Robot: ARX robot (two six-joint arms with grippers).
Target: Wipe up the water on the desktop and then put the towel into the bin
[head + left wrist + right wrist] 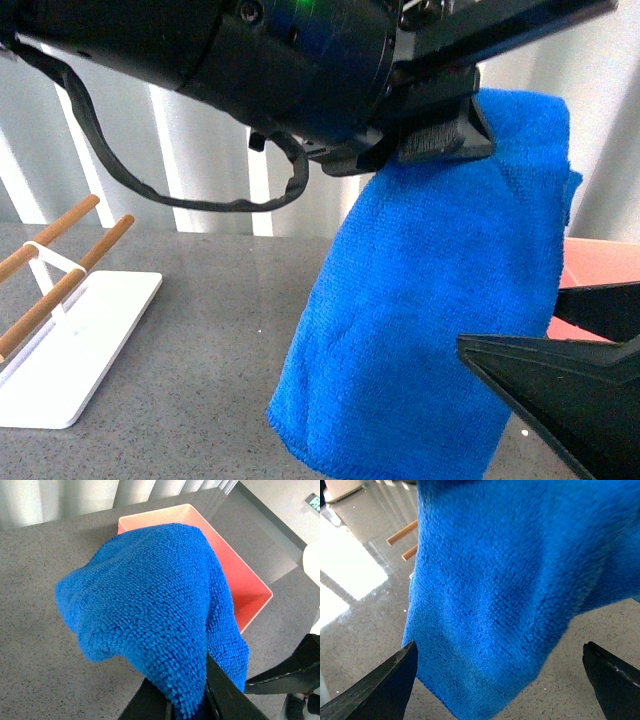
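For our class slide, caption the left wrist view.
Left pincer holds the blue towel aloft, the pink bin beyond it on the grey desktop.

We see the towel [430,320], bright blue and fluffy, hanging limp in soft folds from the left gripper [440,135], which pinches it near its top. Its lower end dangles over the desktop [200,350], a matte dark grey speckled surface. The bin [240,575], a salmon-pink rectangular box, stands open on the desktop at the right, partly hidden behind the towel.
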